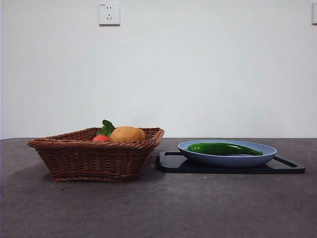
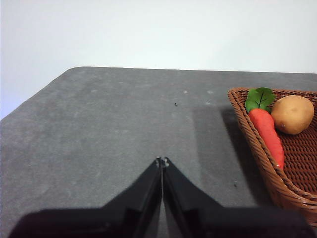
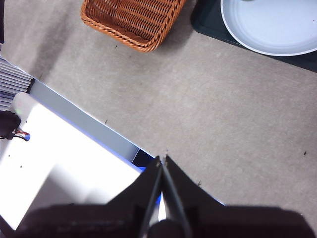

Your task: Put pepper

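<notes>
The long glossy dark green pepper (image 1: 224,148) lies across the blue plate (image 1: 233,159), which rests on a black tray (image 1: 171,162) right of the basket. Neither arm appears in the front view. My left gripper (image 2: 162,161) is shut and empty over bare table, with the basket's corner off to its side. My right gripper (image 3: 162,158) is shut and empty above the table's front edge, far from the blue plate (image 3: 277,25); the pepper is almost entirely out of that view.
A brown wicker basket (image 1: 94,157) stands left of the tray, holding a round yellow-orange potato (image 1: 128,134) and a red carrot with green leaves (image 1: 101,137). A white surface (image 3: 54,163) lies beyond the table edge.
</notes>
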Tool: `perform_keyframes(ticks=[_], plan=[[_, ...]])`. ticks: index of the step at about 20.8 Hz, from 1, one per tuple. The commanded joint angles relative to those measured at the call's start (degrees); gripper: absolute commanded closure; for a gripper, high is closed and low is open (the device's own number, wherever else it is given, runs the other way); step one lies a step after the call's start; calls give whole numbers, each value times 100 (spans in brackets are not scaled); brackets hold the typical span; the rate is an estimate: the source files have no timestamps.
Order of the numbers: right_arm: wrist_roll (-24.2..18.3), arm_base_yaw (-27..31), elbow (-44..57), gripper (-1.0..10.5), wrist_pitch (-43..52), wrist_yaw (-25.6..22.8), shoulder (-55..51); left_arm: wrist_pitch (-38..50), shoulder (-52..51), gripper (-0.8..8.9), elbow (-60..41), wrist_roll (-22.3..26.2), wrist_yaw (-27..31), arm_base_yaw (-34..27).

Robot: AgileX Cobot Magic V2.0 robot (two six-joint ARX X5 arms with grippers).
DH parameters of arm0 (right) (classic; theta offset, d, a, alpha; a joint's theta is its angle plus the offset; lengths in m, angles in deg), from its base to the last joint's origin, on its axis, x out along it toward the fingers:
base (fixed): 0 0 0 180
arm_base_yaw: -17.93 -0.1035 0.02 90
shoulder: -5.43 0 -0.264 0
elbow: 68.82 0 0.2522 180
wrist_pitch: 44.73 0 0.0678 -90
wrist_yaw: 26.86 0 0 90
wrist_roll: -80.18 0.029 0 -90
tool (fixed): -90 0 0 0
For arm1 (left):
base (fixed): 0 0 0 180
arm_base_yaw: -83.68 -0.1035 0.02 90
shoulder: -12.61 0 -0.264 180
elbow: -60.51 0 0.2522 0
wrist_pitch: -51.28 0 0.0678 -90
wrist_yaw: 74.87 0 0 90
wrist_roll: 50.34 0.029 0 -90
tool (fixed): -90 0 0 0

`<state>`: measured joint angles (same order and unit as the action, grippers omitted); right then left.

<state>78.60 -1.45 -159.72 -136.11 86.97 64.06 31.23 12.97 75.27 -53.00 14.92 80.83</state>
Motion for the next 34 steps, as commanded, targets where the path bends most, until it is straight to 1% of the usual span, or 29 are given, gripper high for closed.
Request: perform_keyframes(ticks=[1, 8, 9, 10, 11, 12, 14, 15, 17, 19, 22, 23, 26, 29, 34], plan=[[-68, -13, -92, 934, 0, -13, 46, 68, -17, 805, -61, -37, -7, -17], [-70, -7, -92, 934, 2, -26, 28, 68, -17, 805, -61, -39, -7, -17], [-387, 87, -92, 934, 70, -39, -116, 68, -17, 805, -61, -37, -7, -17], [-612, 221, -90, 934, 251, -15, -291, 68, -17, 805, -61, -37, -7, -17], [-621, 380, -72, 934, 603, -13, -496, 68, -20, 805, -61, -37, -7, -17], [-586, 525, -11, 934, 1073, 17, -717, 68, -17, 805, -61, -37, -7, -17], [-387, 857, 249, 934, 2048, 24, -1213, 68, -20, 805, -61, -37, -7, -17], [-302, 1058, 501, 934, 2544, 17, -1499, 68, -17, 806, -61, -37, -7, -17], [-295, 1346, 1134, 934, 3414, -24, -2000, 68, -20, 806, -61, -37, -7, -17], [-297, 1561, 2131, 934, 4531, -61, -2588, 68, -20, 805, -61, -37, -7, -17], [-155, 1698, 3742, 934, 5904, -448, -3440, 68, -20, 805, -61, -37, -7, -17], [-85, 1711, 4190, 934, 6229, -544, -3665, 68, -20, 805, -61, -37, -7, -17], [-37, 1718, 5152, 934, 6776, -927, -4197, 68, -17, 805, -61, -39, -7, -17], [57, 1716, 5901, 934, 7031, -1228, -4677, 68, -17, 806, -61, -37, -7, -17], [136, 1716, 6695, 934, 7034, -1399, -5228, 68, -17, 806, -61, -37, -7, -17]])
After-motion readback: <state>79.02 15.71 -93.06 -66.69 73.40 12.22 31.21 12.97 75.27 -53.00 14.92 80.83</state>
